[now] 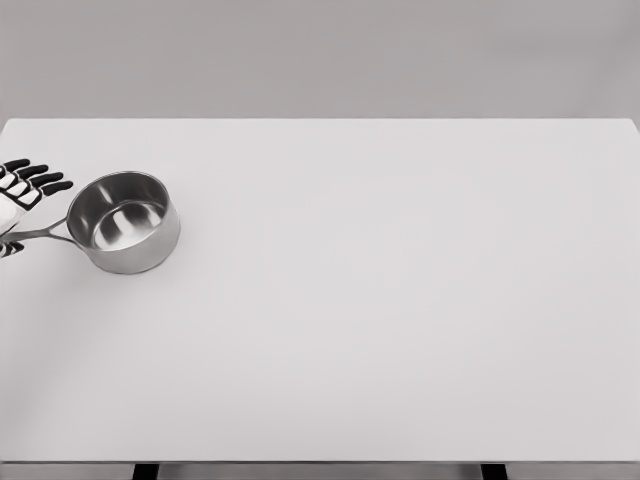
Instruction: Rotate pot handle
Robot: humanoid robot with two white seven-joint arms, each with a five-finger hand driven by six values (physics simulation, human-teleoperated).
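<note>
**Left hand poised at the pot handle**

Reaching in from the far left edge, the left hand (pixel 18 195) sits right at the tip of the handle (pixel 40 234), and it's the only hand on show; the right arm is nowhere in the picture. The pot (pixel 125 222) stands upright and empty at the left end of the white worktop (pixel 400 300), just right of that hand. Its handle runs long and thin, pointing left and slightly toward the robot, straight under the palm. The fingers (pixel 35 176) are spread apart and extended toward the pot rim, gripping nothing that I can see, though the handle's end is cut off at the frame edge. My read: a closing grasp on the handle comes first, then the swing.
</note>
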